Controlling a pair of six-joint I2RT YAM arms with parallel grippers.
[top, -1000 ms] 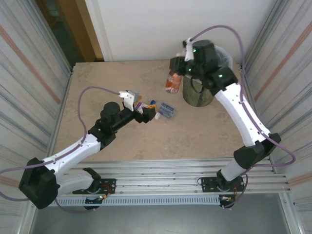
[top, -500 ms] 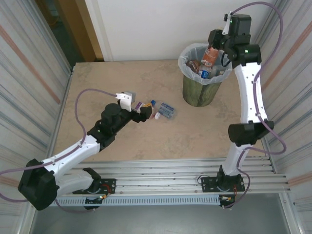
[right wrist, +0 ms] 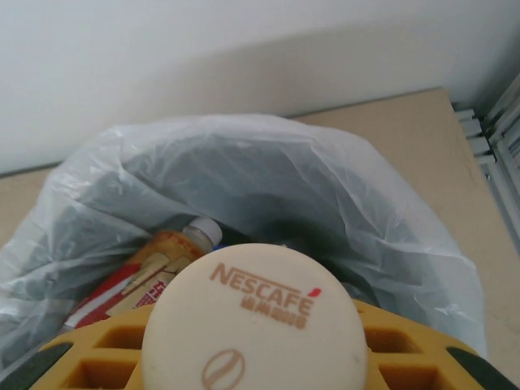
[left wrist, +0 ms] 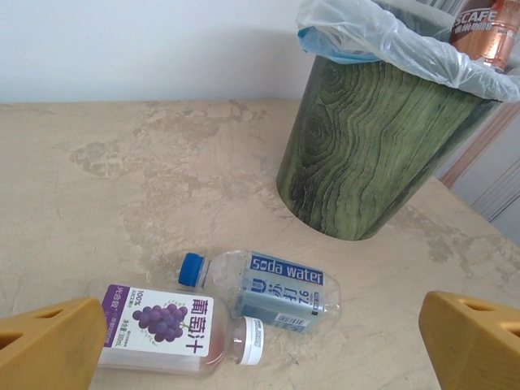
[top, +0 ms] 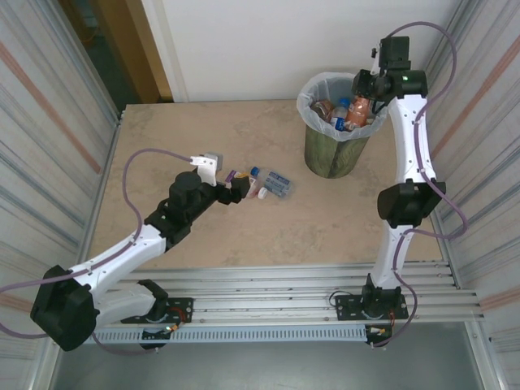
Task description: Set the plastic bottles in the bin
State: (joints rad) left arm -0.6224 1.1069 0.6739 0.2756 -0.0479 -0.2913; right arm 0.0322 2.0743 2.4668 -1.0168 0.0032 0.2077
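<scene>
A round dark-green, wood-grained bin [top: 329,154], lined with a translucent white plastic bag [right wrist: 390,211], is seen upright toward the far right corner of the beige stone-patterned table [top: 187,130]. Several plastic bottles [right wrist: 154,272] are heaped inside it, one with a white cap and a red-and-yellow label. An amber Nescafé bottle [top: 356,114] with a cream cap is held upright over the right part of the bin's opening. It is clamped near its top by the right gripper [top: 363,93], whose yellow fingers [right wrist: 89,370] are pressed against it on both sides. Whether its base touches the heap cannot be told.

Two bottles are lying on their sides on the table, left of the bin and apart from it. One is a clear soda-water bottle [left wrist: 272,286] with a blue cap and blue label. Just beside it, on the near side, is a clear grape-juice bottle [left wrist: 166,325] with a white cap and purple label. The left gripper [top: 241,192] is held well above the table near them, its jaws spread wide.

Bare table is seen left of these bottles, on their near side, and between them and the bin. The bin is set close to the table's far and right edges, with a white wall [top: 244,41] behind and ribbed metal panels [top: 49,106] at either side.
</scene>
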